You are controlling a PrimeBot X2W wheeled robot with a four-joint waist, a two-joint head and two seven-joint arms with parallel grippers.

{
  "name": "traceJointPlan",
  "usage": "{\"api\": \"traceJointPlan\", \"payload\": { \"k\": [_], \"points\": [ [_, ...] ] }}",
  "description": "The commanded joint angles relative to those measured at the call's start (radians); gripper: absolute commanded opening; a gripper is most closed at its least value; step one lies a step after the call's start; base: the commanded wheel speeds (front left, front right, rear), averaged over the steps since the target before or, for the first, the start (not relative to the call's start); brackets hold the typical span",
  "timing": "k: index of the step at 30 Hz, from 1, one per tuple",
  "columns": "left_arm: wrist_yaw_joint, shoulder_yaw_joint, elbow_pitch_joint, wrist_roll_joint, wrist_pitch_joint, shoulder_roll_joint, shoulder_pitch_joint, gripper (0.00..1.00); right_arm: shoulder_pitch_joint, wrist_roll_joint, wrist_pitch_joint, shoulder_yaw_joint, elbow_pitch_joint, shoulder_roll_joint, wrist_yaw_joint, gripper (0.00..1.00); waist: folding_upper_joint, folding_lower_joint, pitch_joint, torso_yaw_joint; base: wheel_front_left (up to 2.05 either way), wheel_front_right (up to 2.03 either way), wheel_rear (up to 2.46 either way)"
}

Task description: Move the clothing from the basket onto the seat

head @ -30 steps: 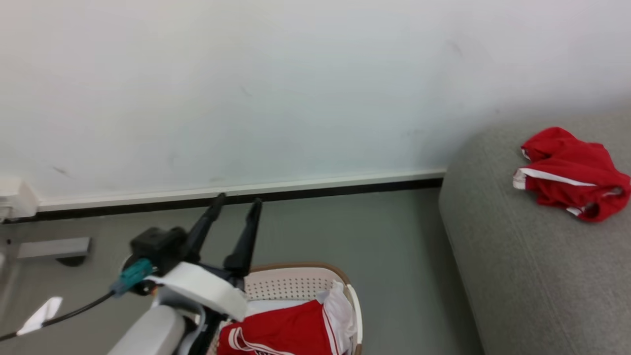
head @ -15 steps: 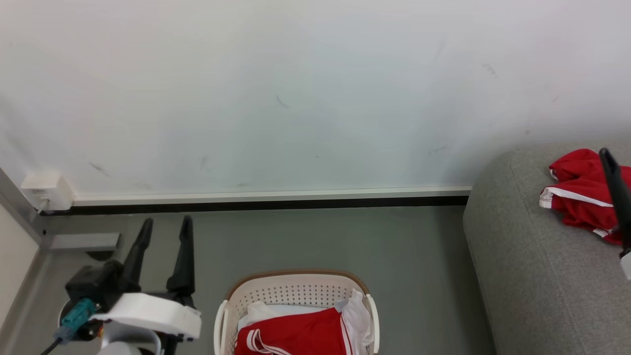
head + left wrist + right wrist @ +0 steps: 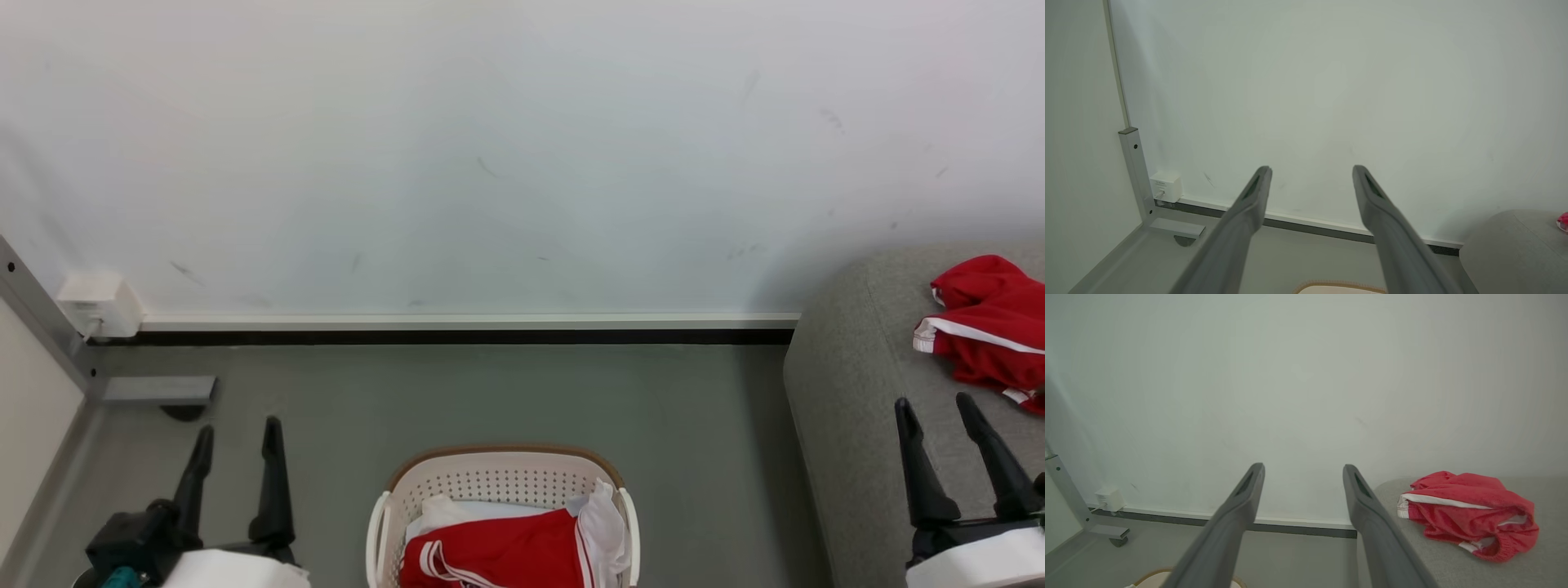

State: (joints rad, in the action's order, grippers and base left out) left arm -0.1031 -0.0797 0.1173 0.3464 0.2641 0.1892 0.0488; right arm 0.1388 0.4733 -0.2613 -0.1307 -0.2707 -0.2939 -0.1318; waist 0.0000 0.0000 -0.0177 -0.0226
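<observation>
The cream basket (image 3: pixel 490 482) stands on the floor at the bottom centre of the head view, holding red clothing (image 3: pixel 498 551) with white stripes and some white cloth. Another piece of red clothing (image 3: pixel 984 331) lies crumpled on the grey seat (image 3: pixel 857 425) at the right, and shows too in the right wrist view (image 3: pixel 1470 512). My left gripper (image 3: pixel 237 437) is open and empty at the lower left, left of the basket. My right gripper (image 3: pixel 935 408) is open and empty over the seat's front, short of the red garment. Both wrist views show spread fingers (image 3: pixel 1249 204) (image 3: pixel 1363 502).
A pale wall with a white-and-black skirting (image 3: pixel 457 327) runs behind the grey floor. A white box (image 3: pixel 98 306) and a grey metal frame leg with a foot (image 3: pixel 155 390) stand in the left corner. The basket rim (image 3: pixel 1339 287) peeks at the left wrist view's bottom.
The head camera has turned left and the whole picture shifted. My left gripper has dropped to the lower left, away from the basket; my right gripper has come into view over the seat.
</observation>
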Motion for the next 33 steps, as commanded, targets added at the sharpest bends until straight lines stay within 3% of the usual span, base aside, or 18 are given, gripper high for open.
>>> {"api": "traceJointPlan", "payload": {
  "k": [1,5,9,19,33],
  "points": [
    [0.006,0.008,0.008,-0.018,0.000,-0.004,-0.014,1.00,-0.017,-0.009,-0.004,0.014,0.011,0.016,0.002,1.00,0.0000,0.0000,0.001,0.001,0.00,0.00,0.00],
    [0.046,0.051,0.039,-0.067,0.000,-0.039,-0.023,1.00,-0.057,-0.065,-0.004,0.039,0.039,0.082,0.002,1.00,0.0000,0.0000,0.005,0.004,0.00,0.00,0.00],
    [0.082,0.087,0.060,-0.103,0.000,-0.071,-0.019,1.00,-0.047,-0.094,-0.004,0.035,0.044,0.104,0.002,1.00,0.0000,0.0000,0.010,0.001,0.00,0.00,0.00],
    [0.135,0.144,0.079,-0.166,0.000,-0.112,0.003,1.00,-0.017,-0.091,-0.004,0.026,0.056,0.111,0.002,1.00,0.0000,0.0000,0.010,-0.002,0.00,0.00,0.00],
    [0.168,0.179,0.100,-0.191,0.000,-0.134,0.015,1.00,-0.005,-0.074,-0.003,0.013,0.037,0.111,0.002,1.00,0.0000,0.0000,0.016,-0.003,0.00,0.00,0.00]
  ]
}}
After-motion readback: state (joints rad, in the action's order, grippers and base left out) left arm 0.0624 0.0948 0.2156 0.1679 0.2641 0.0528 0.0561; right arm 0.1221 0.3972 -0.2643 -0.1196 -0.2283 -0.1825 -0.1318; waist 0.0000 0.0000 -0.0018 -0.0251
